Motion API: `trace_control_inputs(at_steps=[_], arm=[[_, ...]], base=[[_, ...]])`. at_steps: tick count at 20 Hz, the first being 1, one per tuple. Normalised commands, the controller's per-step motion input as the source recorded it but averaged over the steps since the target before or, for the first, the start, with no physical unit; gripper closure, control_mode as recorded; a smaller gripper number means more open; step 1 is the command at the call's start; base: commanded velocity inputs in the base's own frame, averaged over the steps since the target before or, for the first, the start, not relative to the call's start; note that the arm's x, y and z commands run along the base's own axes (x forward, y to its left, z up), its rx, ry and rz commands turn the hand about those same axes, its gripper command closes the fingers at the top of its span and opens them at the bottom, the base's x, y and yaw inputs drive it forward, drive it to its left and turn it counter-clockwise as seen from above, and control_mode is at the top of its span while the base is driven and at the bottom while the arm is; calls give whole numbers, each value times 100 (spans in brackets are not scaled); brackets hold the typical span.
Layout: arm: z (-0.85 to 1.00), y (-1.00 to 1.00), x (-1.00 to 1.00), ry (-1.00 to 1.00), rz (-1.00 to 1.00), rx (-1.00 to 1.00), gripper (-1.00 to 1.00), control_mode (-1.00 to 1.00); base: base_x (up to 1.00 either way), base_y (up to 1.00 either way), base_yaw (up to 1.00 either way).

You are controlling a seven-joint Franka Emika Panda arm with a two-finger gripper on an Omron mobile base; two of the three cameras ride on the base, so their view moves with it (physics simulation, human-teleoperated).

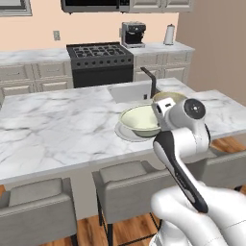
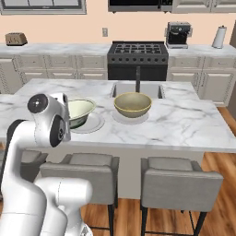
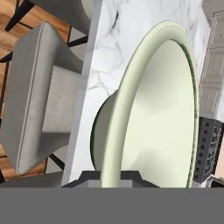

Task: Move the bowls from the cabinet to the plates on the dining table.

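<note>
My white arm (image 1: 180,158) rose from its base, bent sharply at the elbow, and reached forward with the wrist (image 2: 48,117) held high. My gripper (image 3: 111,177) was clamped tight, its two dark fingertips either side of a bowl (image 3: 153,113) rim.

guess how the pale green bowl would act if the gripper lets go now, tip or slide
The bowl probably settles rather than tips: wide, flared, low over its plate. Its glazed look suggests it could slide. The gripper, shut on the rim, holds something likely stiff and breakable.

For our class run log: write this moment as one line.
pincer: shut on pale bowl rim | pale bowl: over plate | tan bowl: on island
</note>
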Motion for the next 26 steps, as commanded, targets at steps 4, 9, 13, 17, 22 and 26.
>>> trace_control_inputs(at_steps=[4,9,13,17,22,26], arm=[[-14,0,23,0,5,0,100,-100],[-21,0,2,0,6,-8,100,-100],[-25,0,0,0,4,-12,100,-100],[-12,0,4,0,2,-10,100,-100],[0,0,17,0,2,-1,100,-100],[7,-3,25,0,3,0,100,-100]], base=[[0,0,0],[0,0,0],[0,0,0],[0,0,0],[0,0,0],[0,0,0]])
